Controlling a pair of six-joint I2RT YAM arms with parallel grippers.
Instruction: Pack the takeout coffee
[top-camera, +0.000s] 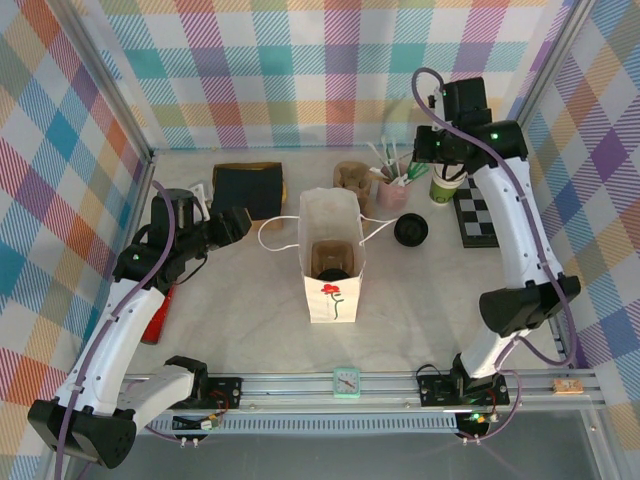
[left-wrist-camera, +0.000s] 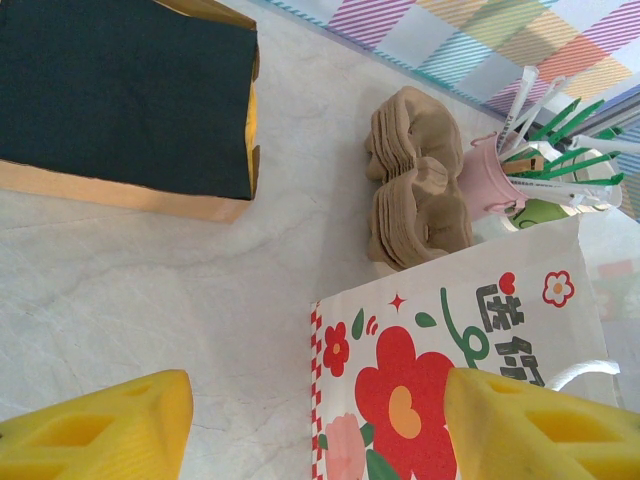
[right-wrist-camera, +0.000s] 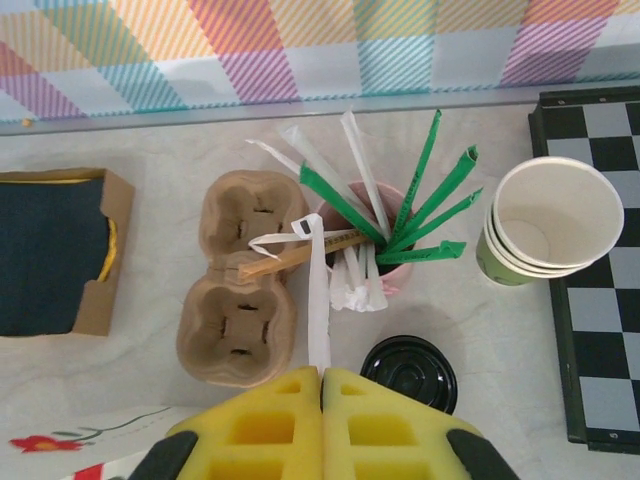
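Coffee in bag, loose lid on table (top-camera: 240, 300) right of bag (top-camera: 332, 290); right pincer (right-wrist-camera: 321, 375) closed on a straw (right-wrist-camera: 318, 300), left pincer (left-wrist-camera: 320, 405) open by bag. Best keep right closed, bring straw over bag, lower it in

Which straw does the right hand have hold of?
The white straw that runs from the pink cup straight down into the shut right hand. The other white ones and the green ones stand loose in the cup.
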